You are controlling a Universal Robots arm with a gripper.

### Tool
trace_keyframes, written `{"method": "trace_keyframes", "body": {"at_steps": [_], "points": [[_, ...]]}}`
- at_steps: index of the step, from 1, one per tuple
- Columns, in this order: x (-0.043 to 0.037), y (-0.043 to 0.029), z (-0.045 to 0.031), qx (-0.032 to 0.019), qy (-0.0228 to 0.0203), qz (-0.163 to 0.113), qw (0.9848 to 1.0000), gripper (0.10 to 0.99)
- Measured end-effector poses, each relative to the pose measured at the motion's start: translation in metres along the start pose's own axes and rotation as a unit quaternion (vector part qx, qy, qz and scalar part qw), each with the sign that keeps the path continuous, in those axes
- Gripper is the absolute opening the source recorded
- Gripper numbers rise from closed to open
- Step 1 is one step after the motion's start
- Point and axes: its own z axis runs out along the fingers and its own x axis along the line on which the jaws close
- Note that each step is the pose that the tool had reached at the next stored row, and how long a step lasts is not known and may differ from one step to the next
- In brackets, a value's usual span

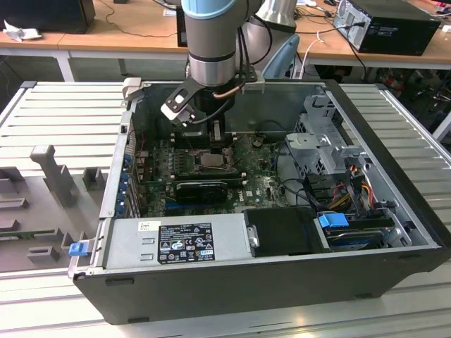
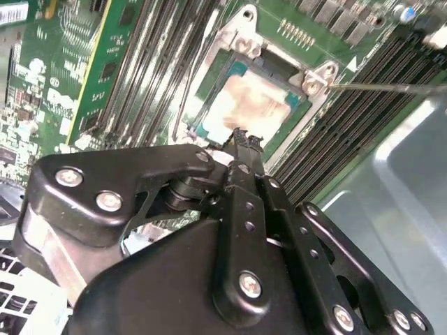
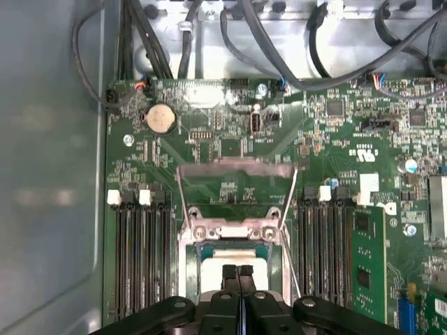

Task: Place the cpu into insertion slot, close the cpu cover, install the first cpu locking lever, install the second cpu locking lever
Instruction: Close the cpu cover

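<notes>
Already, the cpu is seated in the insertion slot; the cpu cover is left raised and the locking lever unlatched. The tool is closed together, empty, just above the cpu.

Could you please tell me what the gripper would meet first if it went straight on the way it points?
Most likely the flat square silver-grey cpu seated in the metal-rimmed insertion slot: the black gripper, tips shut, aims at its edge, though the gap is unclear.
</notes>
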Motion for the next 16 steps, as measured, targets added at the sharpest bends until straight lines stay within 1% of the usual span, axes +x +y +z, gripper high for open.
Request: {"method": "trace_keyframes", "body": {"at_steps": [1, 2, 3, 4, 6, 7, 9, 11, 12, 13, 16], "points": [[0.0002, 0.0029, -0.0067, 0.0103, -0.0002, 0.0, 0.9999, 0.106], [0.0004, 0.0037, -0.0155, 0.0118, -0.0003, 0.002, 0.9999, 0.106], [0.0007, 0.0049, -0.0296, 0.0117, -0.0003, 0.003, 0.9999, 0.106], [0.0007, 0.0053, -0.0344, 0.0118, -0.0004, 0.003, 0.9999, 0.106], [0.0009, 0.006, -0.0409, 0.0117, -0.0004, 0.003, 0.9999, 0.106], [0.001, 0.0082, -0.041, 0.0127, -0.0003, 0.003, 0.9999, 0.106], [0.0011, 0.0225, -0.0395, 0.0261, -0.0006, 0.004, 0.9997, 0.106], [0.0013, 0.0331, -0.0376, 0.0341, -0.0008, 0.004, 0.9994, 0.106], [0.0013, 0.0395, -0.0363, 0.0363, -0.0008, 0.004, 0.9993, 0.106], [0.0014, 0.0454, -0.0356, 0.0366, -0.001, 0.004, 0.9993, 0.106], [0.0015, 0.0509, -0.0347, 0.0366, -0.0008, 0.004, 0.9993, 0.106]]}}
